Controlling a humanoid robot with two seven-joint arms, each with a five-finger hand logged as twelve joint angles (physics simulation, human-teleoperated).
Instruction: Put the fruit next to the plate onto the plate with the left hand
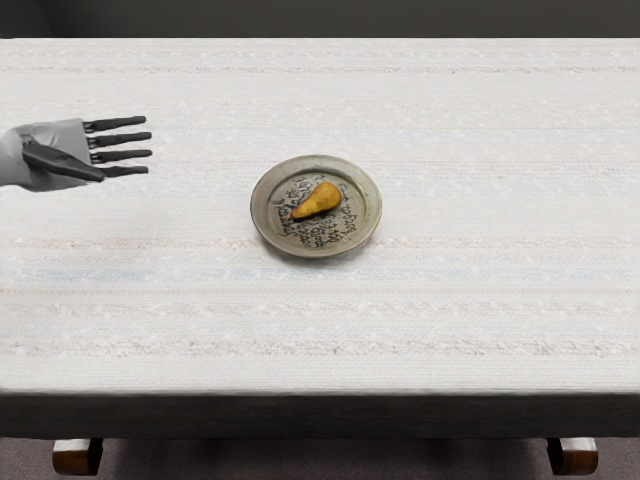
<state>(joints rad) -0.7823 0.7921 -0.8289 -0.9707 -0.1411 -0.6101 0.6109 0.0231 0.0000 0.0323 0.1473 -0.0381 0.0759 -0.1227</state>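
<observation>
Fingers [125, 139] of the left hand [60, 152] stretched out straight and slightly fanned, thumb laid across beneath them, holding nothing, tips aimed to the right. Arm entering from the left edge of the view.

Beneath and all around those fingertips, a broad pale table [480, 320] with faint woven stripes, running on far past them to the right.

Well apart from the fingertips, off to their right and a little nearer the camera, a round grey-green plate [258, 210] with dark scribbled markings, lying flat on the table.

Farther right of the fingers again, on the middle of that plate, a small yellow-orange pear-shaped fruit [318, 200], resting on its side at a slant, nowhere near any fingertip.
</observation>
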